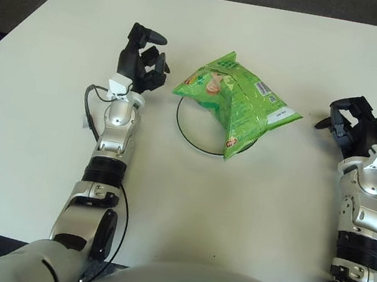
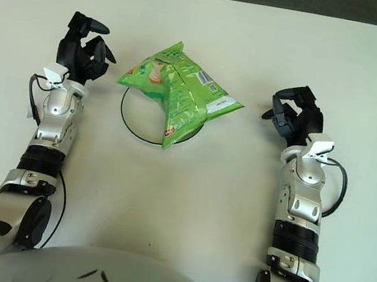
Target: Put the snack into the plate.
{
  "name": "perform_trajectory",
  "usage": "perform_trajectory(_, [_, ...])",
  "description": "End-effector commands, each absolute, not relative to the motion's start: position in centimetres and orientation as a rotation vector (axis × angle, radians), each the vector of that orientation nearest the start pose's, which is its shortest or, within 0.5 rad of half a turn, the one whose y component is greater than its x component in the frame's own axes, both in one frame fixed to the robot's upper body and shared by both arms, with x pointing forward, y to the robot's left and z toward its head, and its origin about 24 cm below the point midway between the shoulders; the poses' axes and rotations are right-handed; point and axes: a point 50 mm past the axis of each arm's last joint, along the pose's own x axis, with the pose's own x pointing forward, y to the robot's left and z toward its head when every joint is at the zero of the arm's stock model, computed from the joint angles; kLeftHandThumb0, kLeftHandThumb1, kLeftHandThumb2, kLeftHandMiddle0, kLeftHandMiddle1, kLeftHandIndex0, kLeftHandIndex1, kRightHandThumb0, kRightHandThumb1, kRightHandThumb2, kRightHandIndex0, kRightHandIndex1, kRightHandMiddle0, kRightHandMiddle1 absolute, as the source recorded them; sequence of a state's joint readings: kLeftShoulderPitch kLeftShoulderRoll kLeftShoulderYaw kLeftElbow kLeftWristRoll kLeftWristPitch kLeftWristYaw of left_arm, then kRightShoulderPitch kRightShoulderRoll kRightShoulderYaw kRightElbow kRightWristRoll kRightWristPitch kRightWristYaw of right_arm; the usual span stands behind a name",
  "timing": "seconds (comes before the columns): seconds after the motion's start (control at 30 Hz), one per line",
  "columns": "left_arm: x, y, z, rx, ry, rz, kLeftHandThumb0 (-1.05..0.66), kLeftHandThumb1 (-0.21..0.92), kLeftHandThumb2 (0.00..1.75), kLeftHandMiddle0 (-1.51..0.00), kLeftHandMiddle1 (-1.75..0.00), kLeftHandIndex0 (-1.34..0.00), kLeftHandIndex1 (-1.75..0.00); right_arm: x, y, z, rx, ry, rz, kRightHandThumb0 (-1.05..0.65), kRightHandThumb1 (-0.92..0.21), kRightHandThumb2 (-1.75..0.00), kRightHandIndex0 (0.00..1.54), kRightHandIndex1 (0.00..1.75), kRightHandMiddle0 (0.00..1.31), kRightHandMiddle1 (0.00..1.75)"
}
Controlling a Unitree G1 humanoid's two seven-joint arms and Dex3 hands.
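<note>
The crinkled green foil snack bag (image 1: 234, 105) is seen lying across the white round plate with a thin dark rim (image 1: 187, 138), covering most of it, with one corner overhanging the rim toward the right. The placing is judged done; only clearing the arms away seems left. The black three-fingered left hand (image 1: 141, 58) is held just beside the bag's left end, apart from it, fingers loosely curled and nothing grasped. The right hand (image 1: 352, 126) is shown well apart on the right of the white table (image 1: 32, 122), likewise loosely curled and empty.
</note>
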State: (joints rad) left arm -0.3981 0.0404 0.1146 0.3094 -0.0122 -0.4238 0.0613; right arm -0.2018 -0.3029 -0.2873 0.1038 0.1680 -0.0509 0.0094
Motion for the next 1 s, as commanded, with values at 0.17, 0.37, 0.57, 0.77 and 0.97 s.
perform_trajectory(0.17, [28.8, 15.0, 5.1, -0.031, -0.228, 0.108, -0.37, 0.72, 0.79, -0.84, -1.75, -0.32, -1.75, 28.8, -25.8, 8.7, -0.058, -0.114, -0.298, -0.35, -0.92, -0.35, 0.72, 1.49, 0.38, 1.56])
perform_trajectory(0.37, [28.9, 14.8, 5.3, -0.031, -0.243, 0.099, -0.38, 0.71, 0.80, -0.84, -1.75, -0.33, -1.75, 30.0, -25.3, 9.5, -0.075, -0.131, -0.313, -0.35, -0.92, -0.36, 0.68, 1.54, 0.36, 1.57])
perform_trajectory(0.57, [29.0, 14.6, 5.3, -0.033, -0.247, 0.092, -0.38, 0.71, 0.80, -0.84, -1.75, -0.33, -1.75, 30.9, -24.0, 9.3, -0.049, -0.136, -0.327, -0.35, -0.92, -0.34, 0.66, 1.58, 0.39, 1.55])
perform_trajectory(0.77, [29.1, 14.4, 5.3, -0.033, -0.247, 0.082, -0.37, 0.71, 0.80, -0.84, -1.75, -0.33, -1.75, 31.4, -22.7, 8.8, -0.050, -0.123, -0.305, -0.35, -0.92, -0.32, 0.68, 1.61, 0.41, 1.53])
perform_trajectory(0.97, [29.1, 14.2, 5.3, -0.039, -0.245, 0.068, -0.37, 0.71, 0.80, -0.83, -1.75, -0.33, -1.75, 31.7, -22.3, 8.4, -0.095, -0.090, -0.264, -0.36, -0.92, -0.31, 0.70, 1.62, 0.42, 1.52])
